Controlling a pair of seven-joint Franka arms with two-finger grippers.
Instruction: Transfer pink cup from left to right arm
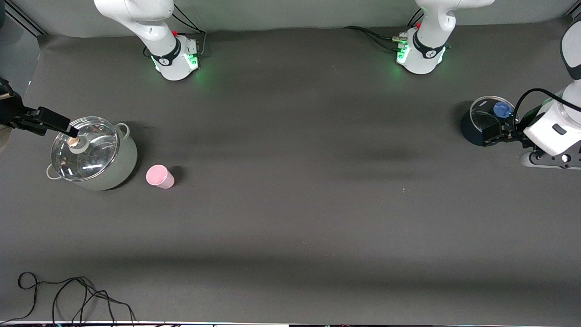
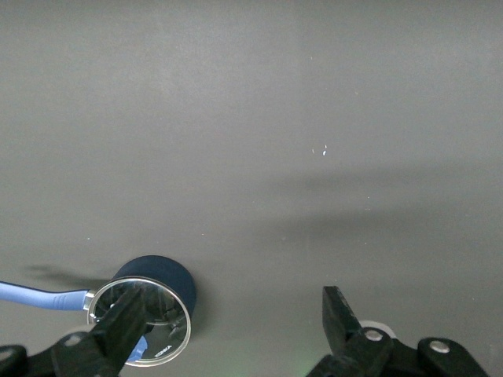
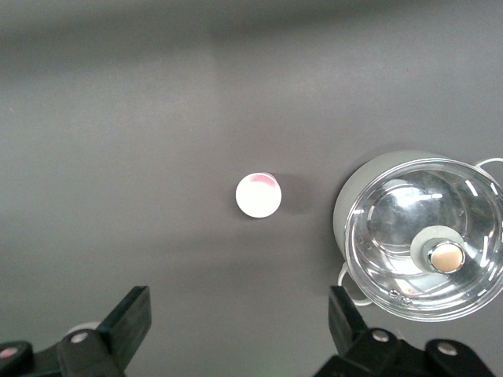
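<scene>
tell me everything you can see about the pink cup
The pink cup is a small, pale pink, tapered tumbler with no handle and a smooth, plastic-looking surface. It stands on the dark table, apparently mouth up, since the right wrist view shows the pink inner wall. It sits beside the pale green pot at the right arm's end, apart from it, slightly nearer the front camera. Nothing touches it but the table; no gripper holds it.

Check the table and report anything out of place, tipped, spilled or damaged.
Nothing is spilled, tipped or broken. One oddity: the pink cup stands beside the grey lidded pot at the right arm's end, under the open right gripper, while the open left gripper that should pick it up hangs over the dark pot.
</scene>
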